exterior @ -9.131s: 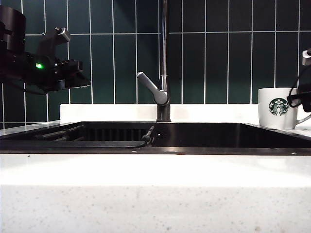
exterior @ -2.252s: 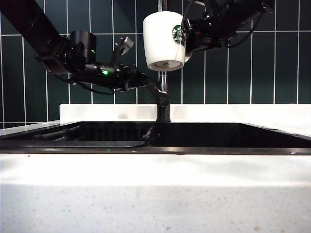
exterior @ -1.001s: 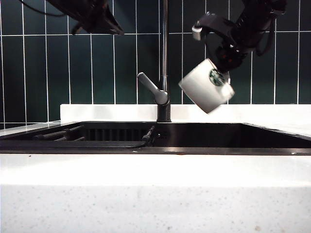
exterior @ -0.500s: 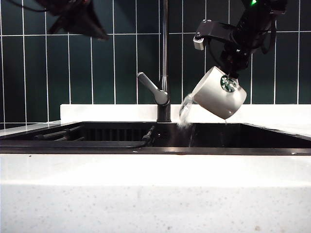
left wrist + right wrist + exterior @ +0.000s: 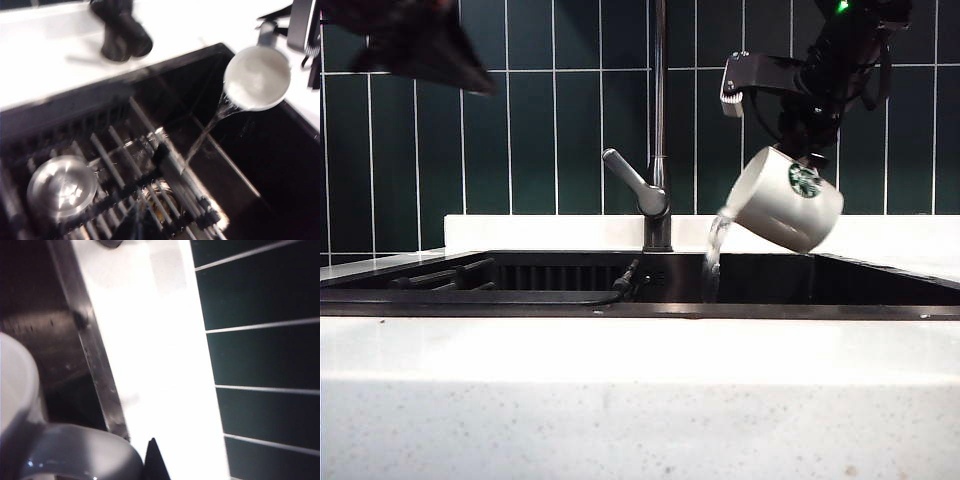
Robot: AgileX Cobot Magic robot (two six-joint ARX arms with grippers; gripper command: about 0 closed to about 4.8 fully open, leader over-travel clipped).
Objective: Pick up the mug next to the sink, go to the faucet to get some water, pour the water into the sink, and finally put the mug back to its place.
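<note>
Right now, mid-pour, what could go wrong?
The right pincer holds the tilted mug only by its handle, so it might swing or slip. The stream falls near the sink's middle; drifting right could splash the counter. The left pincer hangs high left, clear.

A kitchen; black sink (image 5: 880, 290) set in speckled white stone countertop (image 5: 640, 400), faucet (image 5: 658, 130) behind the sink, dark green tiled wall (image 5: 550, 130) behind it
</note>
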